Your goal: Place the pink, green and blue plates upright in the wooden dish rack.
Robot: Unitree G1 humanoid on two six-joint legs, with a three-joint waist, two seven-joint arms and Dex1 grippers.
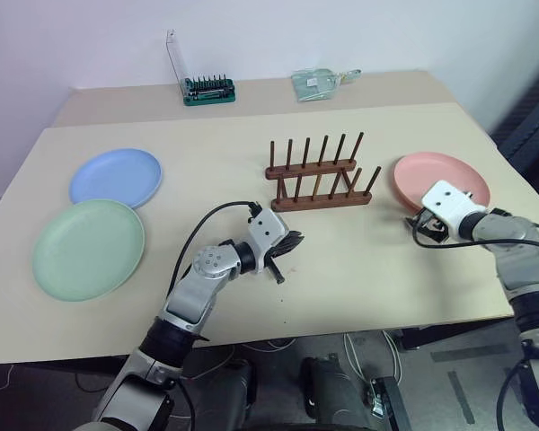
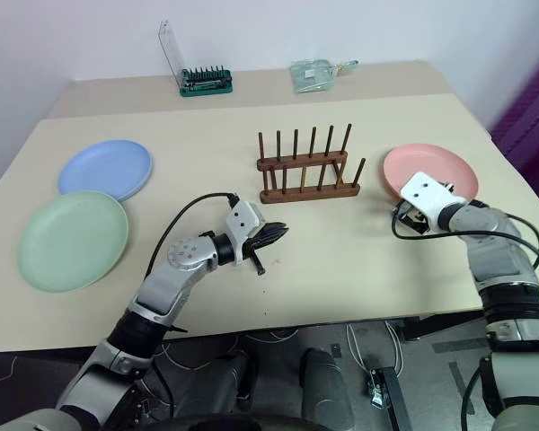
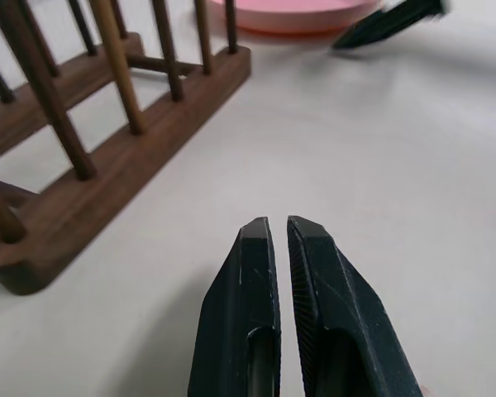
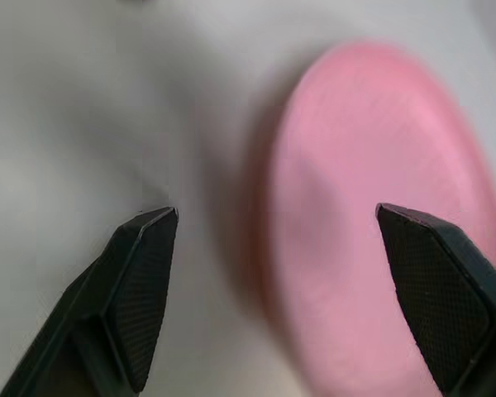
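Observation:
The wooden dish rack [image 1: 319, 175] stands with nothing between its pegs at the table's middle. The pink plate [image 1: 440, 180] lies flat to its right. The blue plate [image 1: 115, 176] and the green plate [image 1: 88, 247] lie flat at the left, the green one nearer me. My left gripper [image 1: 287, 247] is shut on nothing, low over the table just in front of the rack [image 3: 107, 157]. My right gripper [image 4: 277, 217] is open at the pink plate's [image 4: 380, 207] near left rim, one finger over the table and the other over the plate.
A green toothed holder with a clear lid [image 1: 208, 90] and a clear plastic packet [image 1: 316, 83] sit at the back of the table by the wall. Bare tabletop [image 1: 359, 260] lies between my two arms. The table's front edge runs just below the arms.

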